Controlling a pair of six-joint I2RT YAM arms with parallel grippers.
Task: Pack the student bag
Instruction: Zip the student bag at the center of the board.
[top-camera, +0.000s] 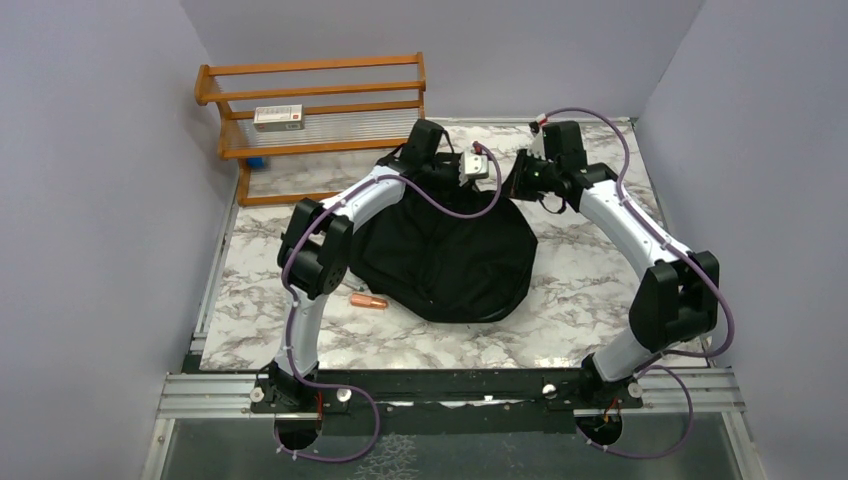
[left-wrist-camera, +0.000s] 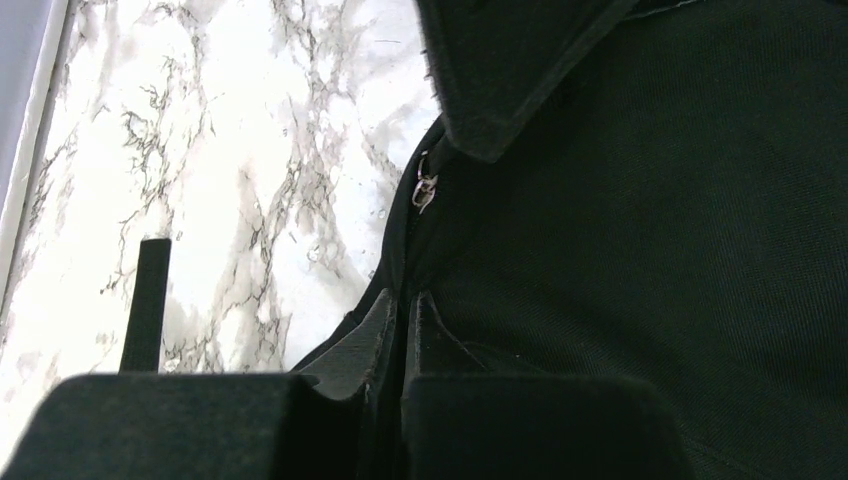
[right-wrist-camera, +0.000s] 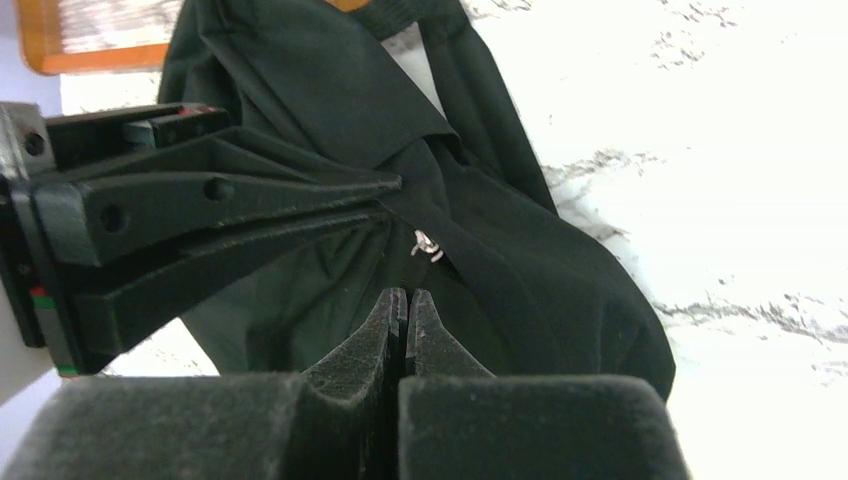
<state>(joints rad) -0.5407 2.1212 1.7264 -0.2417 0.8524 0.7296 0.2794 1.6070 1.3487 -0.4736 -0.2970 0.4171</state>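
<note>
Two claws are seen closest. The left claw (left-wrist-camera: 405, 305) is closed on a fold of fabric; the right claw (right-wrist-camera: 405, 300) is closed with nothing seen gripped. On the one table (top-camera: 590, 290), one black backpack (top-camera: 450, 255) is laid flat at the middle. One wooden rack (top-camera: 310, 68) is set at the far left, with one box (top-camera: 278, 118) on it. One copper tube (top-camera: 368, 300) is found beside the backpack. One zip pull (right-wrist-camera: 428, 245) is seen just ahead of the right claw.
</note>
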